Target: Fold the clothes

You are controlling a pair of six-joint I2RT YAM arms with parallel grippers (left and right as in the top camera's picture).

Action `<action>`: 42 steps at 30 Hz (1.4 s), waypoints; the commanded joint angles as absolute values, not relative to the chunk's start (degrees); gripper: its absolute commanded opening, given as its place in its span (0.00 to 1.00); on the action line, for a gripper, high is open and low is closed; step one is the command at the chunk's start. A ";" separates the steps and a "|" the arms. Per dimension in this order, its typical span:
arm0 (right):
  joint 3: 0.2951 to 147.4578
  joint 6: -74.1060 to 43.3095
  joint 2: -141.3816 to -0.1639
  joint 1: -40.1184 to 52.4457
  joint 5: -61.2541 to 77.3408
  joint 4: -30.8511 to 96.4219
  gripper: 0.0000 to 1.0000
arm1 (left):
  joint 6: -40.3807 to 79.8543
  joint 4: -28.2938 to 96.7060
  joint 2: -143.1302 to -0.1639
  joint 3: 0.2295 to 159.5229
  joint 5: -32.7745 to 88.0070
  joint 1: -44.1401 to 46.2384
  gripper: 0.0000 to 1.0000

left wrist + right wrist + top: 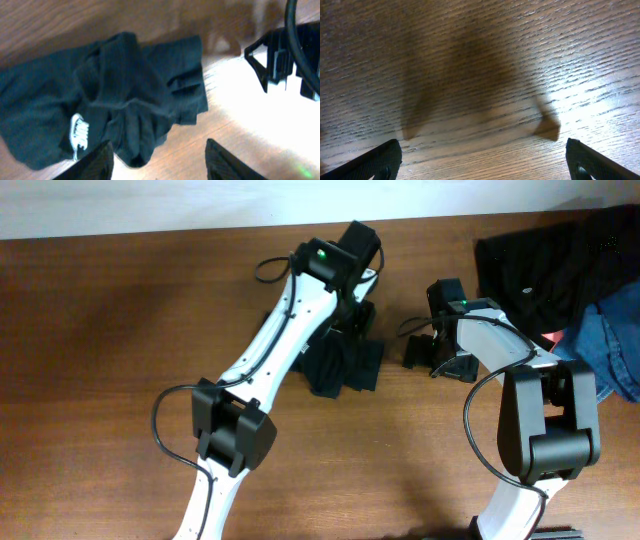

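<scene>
Black bunched T-shirt [125,95] stretches sideways under left jaws; both jaws gape empty.

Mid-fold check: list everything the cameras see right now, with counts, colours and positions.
T-shirt: one, black, bunched at mid-table under the left arm
Logo: one, white, on the T-shirt, facing up
Table: one, brown wood, under everything
Dark garment: one, black, heaped at the far right corner
Denim cloth: one, blue, at the right edge beside the dark garment
Red scrap: one, between those two, too small to identify
Arms: two, white with black joints, left and right
Left gripper: one, black, open, over the T-shirt's edge
Right gripper: one, black, open, over bare wood
</scene>
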State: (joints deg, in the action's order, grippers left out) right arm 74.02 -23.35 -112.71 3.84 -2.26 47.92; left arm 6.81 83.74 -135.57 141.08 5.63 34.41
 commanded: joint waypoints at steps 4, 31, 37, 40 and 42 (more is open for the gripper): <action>73.67 -21.15 -112.86 4.10 0.51 48.27 0.99 | 6.31 89.95 -136.18 142.43 -2.28 31.92 0.47; 74.26 -22.52 -88.79 19.07 6.87 45.41 0.92 | 6.76 82.21 -144.51 132.33 1.96 18.46 0.79; 74.26 -28.21 -91.57 24.69 3.51 40.16 0.93 | 6.81 78.00 -144.53 126.30 1.96 18.28 0.80; 74.26 -31.09 -94.04 27.33 0.89 37.58 0.93 | 6.81 76.36 -144.53 123.28 1.98 18.02 0.79; 74.26 -33.17 -96.07 29.04 -1.96 36.18 0.94 | 7.11 75.05 -144.53 121.69 2.00 18.04 0.78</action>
